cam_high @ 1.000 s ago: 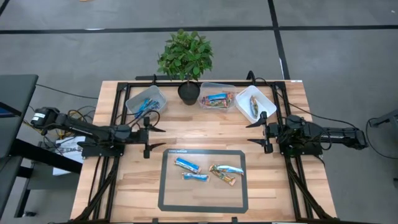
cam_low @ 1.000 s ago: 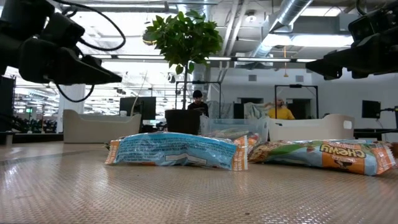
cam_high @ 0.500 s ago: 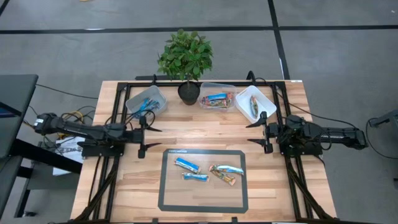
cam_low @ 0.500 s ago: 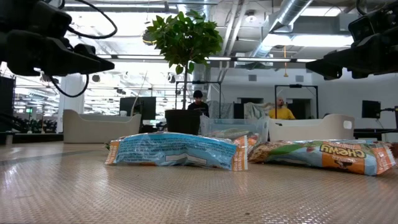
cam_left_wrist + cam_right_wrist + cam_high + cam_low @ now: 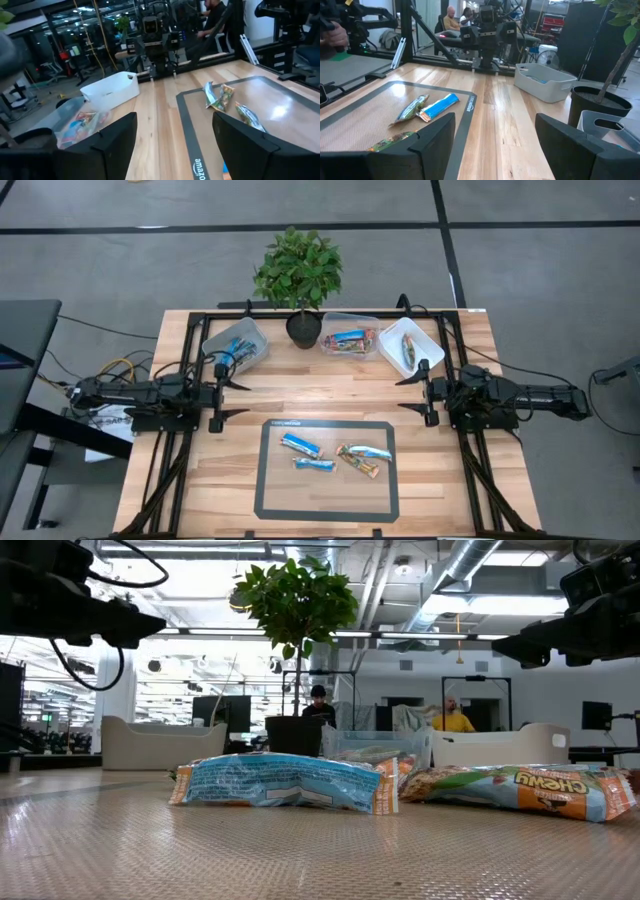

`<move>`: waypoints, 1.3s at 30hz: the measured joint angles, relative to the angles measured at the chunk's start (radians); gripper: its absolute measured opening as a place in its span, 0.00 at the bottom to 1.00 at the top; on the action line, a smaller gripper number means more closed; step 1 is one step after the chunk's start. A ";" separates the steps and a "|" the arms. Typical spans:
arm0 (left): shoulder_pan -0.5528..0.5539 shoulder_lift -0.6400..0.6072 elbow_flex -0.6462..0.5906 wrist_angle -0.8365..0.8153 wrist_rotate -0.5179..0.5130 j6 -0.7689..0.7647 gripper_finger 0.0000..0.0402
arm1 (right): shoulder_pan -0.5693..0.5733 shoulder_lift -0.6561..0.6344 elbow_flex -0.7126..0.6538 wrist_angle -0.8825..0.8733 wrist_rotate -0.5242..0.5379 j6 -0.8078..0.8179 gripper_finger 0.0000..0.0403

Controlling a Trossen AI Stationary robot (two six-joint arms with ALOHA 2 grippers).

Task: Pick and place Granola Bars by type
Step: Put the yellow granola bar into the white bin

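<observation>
Several wrapped bars lie flat on a dark-bordered mat: two bright blue ones and two multicoloured ones. In the low view a blue bar and a multicoloured bar show close up. My left gripper hovers open, left of the mat and above the table. My right gripper hovers open, right of the mat. Both point toward the table's middle and hold nothing. The left wrist view shows bars ahead; the right wrist view shows a blue bar.
Three bins stand along the far edge: a left one holding blue bars, a clear middle one holding multicoloured bars, and a white right one holding a tan bar. A potted plant stands between the first two. People show in the room behind.
My left arm has drawn back toward the table's left edge, carrying its open gripper away from the mat. The right arm and the bars have kept still.
</observation>
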 joint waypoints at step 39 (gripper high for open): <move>0.000 -0.016 0.003 0.011 -0.125 -0.039 0.63 | 0.053 0.138 0.079 0.108 0.047 0.943 0.67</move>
